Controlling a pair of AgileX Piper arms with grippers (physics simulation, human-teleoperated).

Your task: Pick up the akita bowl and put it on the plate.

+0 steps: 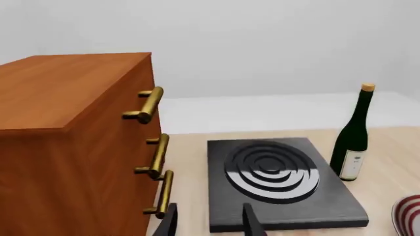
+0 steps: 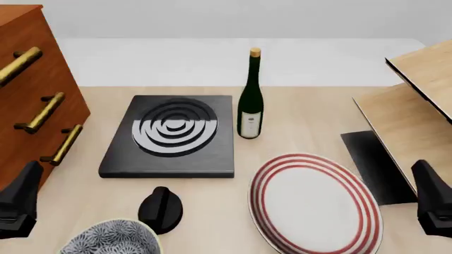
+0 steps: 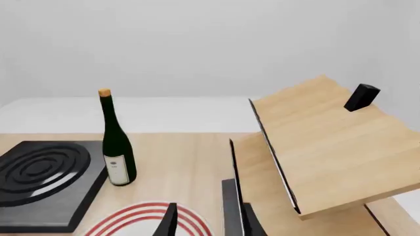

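The akita bowl (image 2: 109, 239), blue-and-white patterned, sits at the near left edge of the table, cut off by the bottom of the front view. To its right lies the plate (image 2: 314, 203), white with red rings, whose edge also shows in the left wrist view (image 1: 408, 216) and the right wrist view (image 3: 141, 219). My left gripper (image 1: 210, 223) is open over the table before the stove, with nothing between its fingers. Above the plate's right side my right gripper (image 3: 210, 223) is open and empty too. Neither touches the bowl.
A black stove (image 2: 173, 135) lies behind the bowl, with a wine bottle (image 2: 249, 100) upright to its right. A wooden cabinet (image 2: 28, 95) with brass handles stands at the left, a tilted wooden shelf (image 2: 416, 100) at the right. A small black knob-shaped object (image 2: 161, 209) sits between bowl and stove.
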